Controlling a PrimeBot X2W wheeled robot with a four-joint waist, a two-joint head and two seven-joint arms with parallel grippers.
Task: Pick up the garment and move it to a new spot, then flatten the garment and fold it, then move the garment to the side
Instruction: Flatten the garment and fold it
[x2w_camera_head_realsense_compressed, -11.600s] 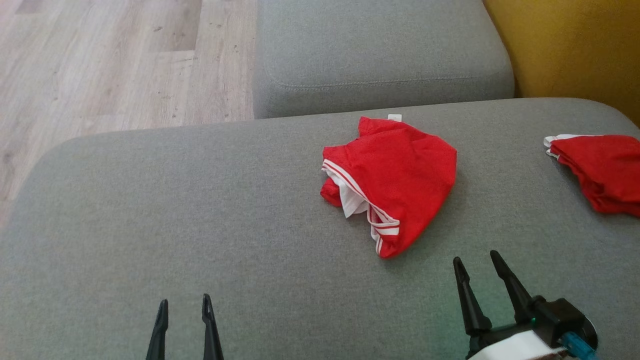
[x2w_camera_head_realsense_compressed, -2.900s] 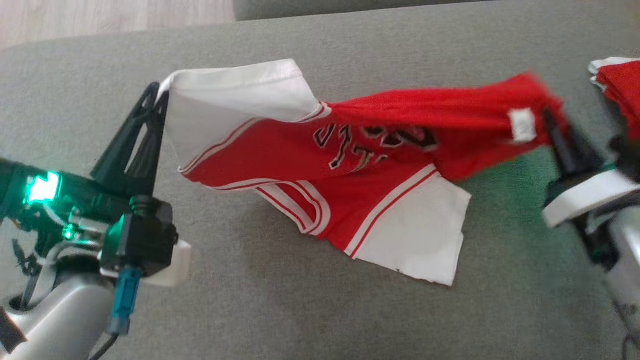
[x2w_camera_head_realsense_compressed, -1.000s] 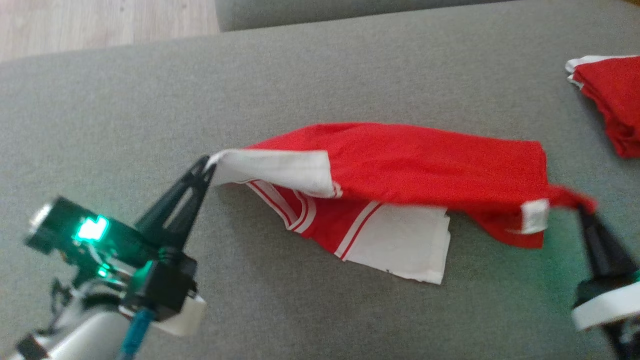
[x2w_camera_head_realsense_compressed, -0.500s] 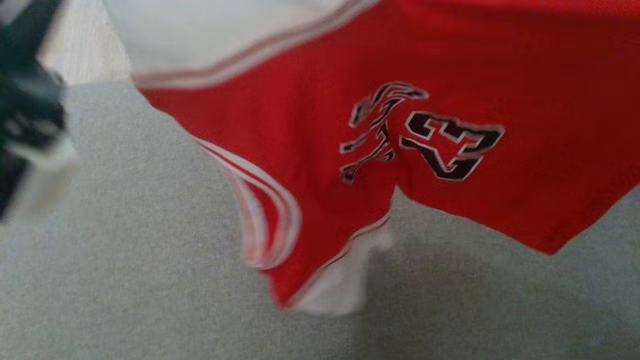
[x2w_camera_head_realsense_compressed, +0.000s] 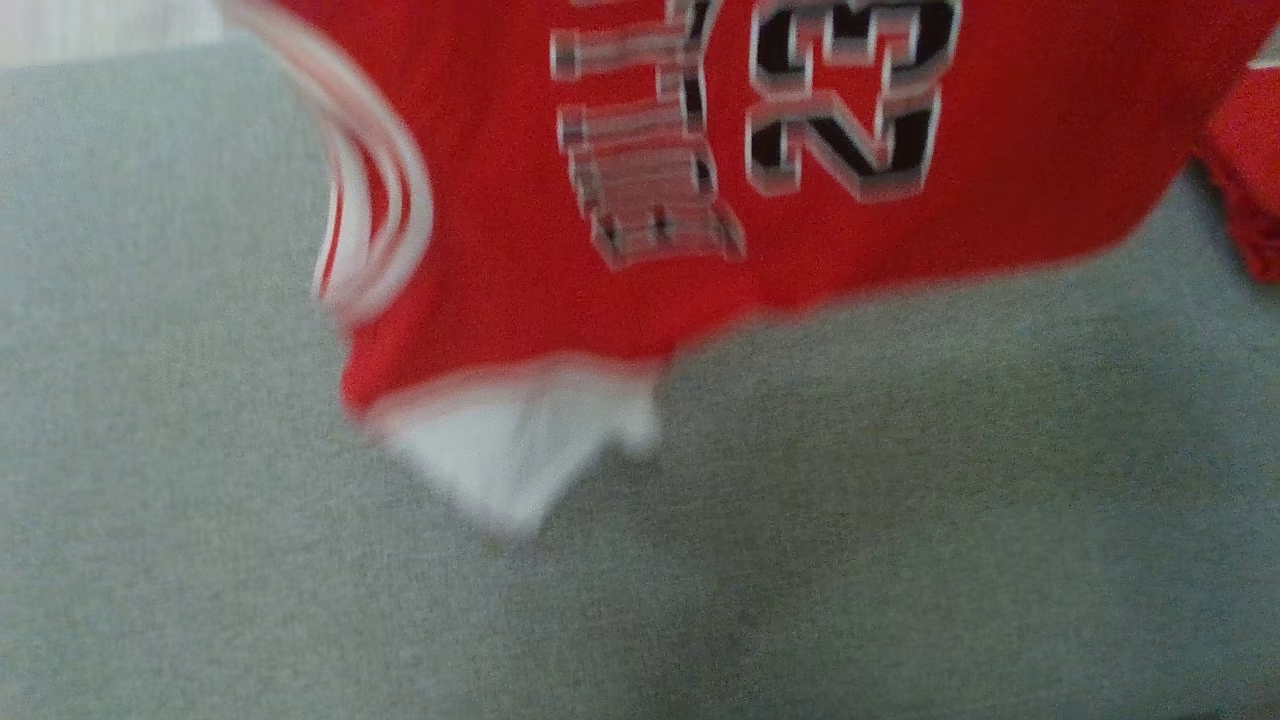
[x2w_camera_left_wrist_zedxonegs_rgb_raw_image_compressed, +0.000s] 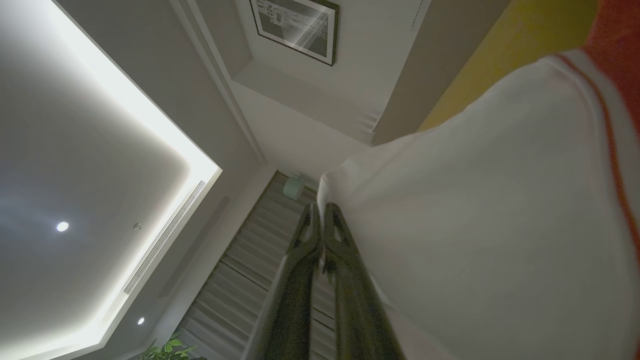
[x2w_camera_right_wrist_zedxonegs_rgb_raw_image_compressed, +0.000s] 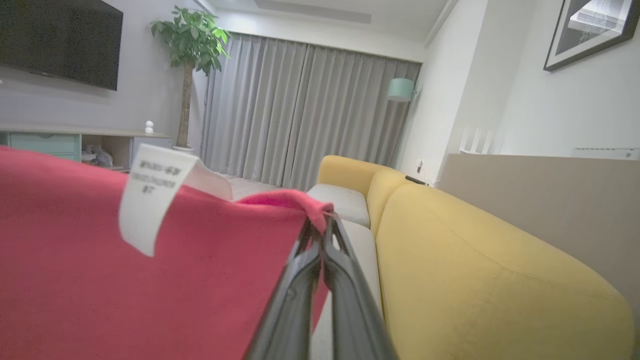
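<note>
Where the garment (x2w_camera_head_realsense_compressed: 500, 300) hangs: it is held up in the air over the grey cushion (x2w_camera_head_realsense_compressed: 900, 520), red and blurred, its white corner (x2w_camera_head_realsense_compressed: 510, 460) dangling lowest; whether that corner touches the cushion I cannot tell.
Print (x2w_camera_head_realsense_compressed: 850, 90): black-and-white lettering and a number, facing the head camera.
Left gripper (x2w_camera_left_wrist_zedxonegs_rgb_raw_image_compressed: 321, 210): fingers pressed together on the edge of the garment's white panel, pointing about level toward the curtain.
Right gripper (x2w_camera_right_wrist_zedxonegs_rgb_raw_image_compressed: 324, 222): fingers pinched tight on a red corner of the garment, with a white tag (x2w_camera_right_wrist_zedxonegs_rgb_raw_image_compressed: 152, 192) near the pinch.
Second red cloth (x2w_camera_head_realsense_compressed: 1250, 190): at the head view's right edge, on the cushion.
Yellow sofa (x2w_camera_right_wrist_zedxonegs_rgb_raw_image_compressed: 475, 260): beyond the pinched red corner.
</note>
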